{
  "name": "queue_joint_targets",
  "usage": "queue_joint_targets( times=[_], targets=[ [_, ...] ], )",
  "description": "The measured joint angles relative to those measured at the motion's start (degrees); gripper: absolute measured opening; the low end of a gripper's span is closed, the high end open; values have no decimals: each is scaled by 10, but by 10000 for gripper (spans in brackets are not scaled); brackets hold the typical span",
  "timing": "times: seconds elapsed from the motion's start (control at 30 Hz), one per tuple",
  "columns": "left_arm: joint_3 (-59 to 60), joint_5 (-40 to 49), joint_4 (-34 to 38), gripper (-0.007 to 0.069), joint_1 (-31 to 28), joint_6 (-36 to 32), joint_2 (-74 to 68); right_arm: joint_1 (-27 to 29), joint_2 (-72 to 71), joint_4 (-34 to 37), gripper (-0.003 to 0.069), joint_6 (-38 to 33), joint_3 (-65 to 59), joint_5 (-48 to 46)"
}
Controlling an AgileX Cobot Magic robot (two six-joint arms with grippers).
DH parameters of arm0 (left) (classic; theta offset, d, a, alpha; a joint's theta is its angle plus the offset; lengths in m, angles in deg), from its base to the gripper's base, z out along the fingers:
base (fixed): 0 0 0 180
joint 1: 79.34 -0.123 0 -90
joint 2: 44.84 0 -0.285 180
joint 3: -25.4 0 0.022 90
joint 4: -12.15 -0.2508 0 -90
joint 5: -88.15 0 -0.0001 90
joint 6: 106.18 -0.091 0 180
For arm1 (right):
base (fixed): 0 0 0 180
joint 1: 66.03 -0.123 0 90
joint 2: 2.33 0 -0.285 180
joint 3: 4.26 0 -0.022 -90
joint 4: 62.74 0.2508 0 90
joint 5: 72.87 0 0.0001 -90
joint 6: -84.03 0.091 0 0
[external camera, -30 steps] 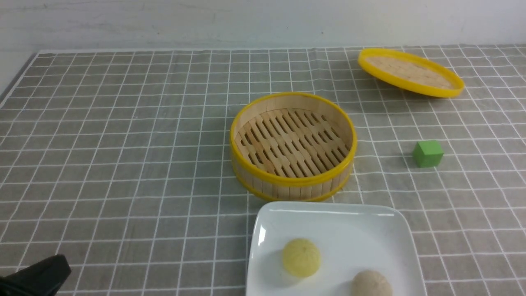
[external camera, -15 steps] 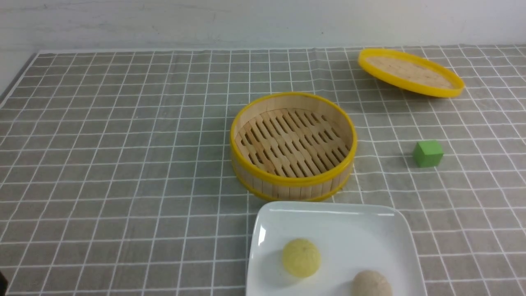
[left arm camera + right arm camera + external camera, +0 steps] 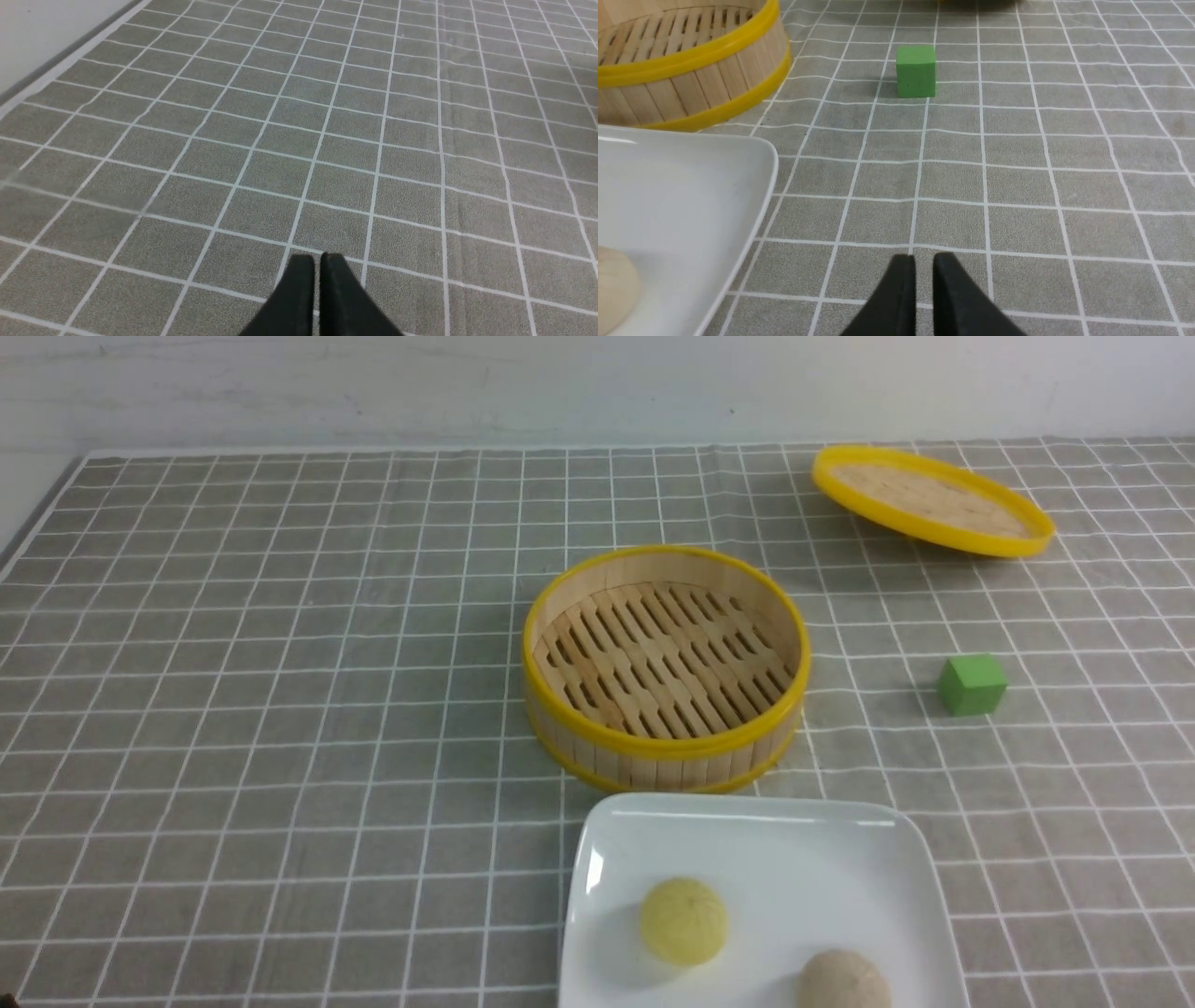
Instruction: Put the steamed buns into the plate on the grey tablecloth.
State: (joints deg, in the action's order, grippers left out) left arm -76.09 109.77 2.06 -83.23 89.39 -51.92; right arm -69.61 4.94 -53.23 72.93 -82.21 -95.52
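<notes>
The white square plate [image 3: 794,840] lies on the grey checked tablecloth [image 3: 280,663] at the front, just before the steamer basket. A pale yellow bun [image 3: 683,921] and a beige-white bun [image 3: 843,980] sit in it; the third bun is out of view. In the right wrist view the plate's corner [image 3: 752,158] and the edge of the beige bun [image 3: 612,280] show. My right gripper [image 3: 923,261] is shut and empty, low over the cloth beside the plate. My left gripper [image 3: 316,259] is shut and empty over bare cloth. Neither gripper shows in the front view.
An empty yellow-rimmed bamboo steamer basket [image 3: 665,667] stands mid-table. Its flat lid [image 3: 932,499] lies tilted at the back right. A green cube [image 3: 972,684] sits to the basket's right, ahead of my right gripper [image 3: 916,70]. The cloth's left edge [image 3: 60,70] is near the left gripper.
The left arm's dark tip, seen at the front view's bottom left a second ago, has drawn back out of view. Nothing else has moved.
</notes>
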Motion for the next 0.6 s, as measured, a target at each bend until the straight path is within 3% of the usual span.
queue_joint_targets(
  times=[0.6],
  targets=[
    [0, 0, -1, 70, 0, 0, 0, 0, 0, 0, 99, 0, 0, 0]
  ],
)
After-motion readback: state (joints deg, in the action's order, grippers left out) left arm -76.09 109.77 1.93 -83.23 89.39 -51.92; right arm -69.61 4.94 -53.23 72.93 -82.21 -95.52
